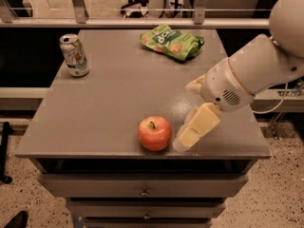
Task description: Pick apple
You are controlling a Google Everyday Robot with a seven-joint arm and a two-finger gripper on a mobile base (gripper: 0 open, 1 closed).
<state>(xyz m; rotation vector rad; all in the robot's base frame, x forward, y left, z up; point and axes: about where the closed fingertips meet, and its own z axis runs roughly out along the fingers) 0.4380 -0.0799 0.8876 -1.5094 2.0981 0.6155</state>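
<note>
The round red-orange apple is sitting at lower centre of the frame, near the front edge of the flat grey tabletop, while the cream plastic gripper is hanging just to its right, angling down-left toward it; whether it is apart or together cannot be told.

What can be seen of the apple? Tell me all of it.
The apple is round, red-orange with a paler yellowish patch, smooth-skinned, its short dark stem pointing up. It rests whole and upright on the grey cabinet top, near the front edge. The end effector hangs low just to its right in the view, close beside it; contact between them cannot be made out.
</note>
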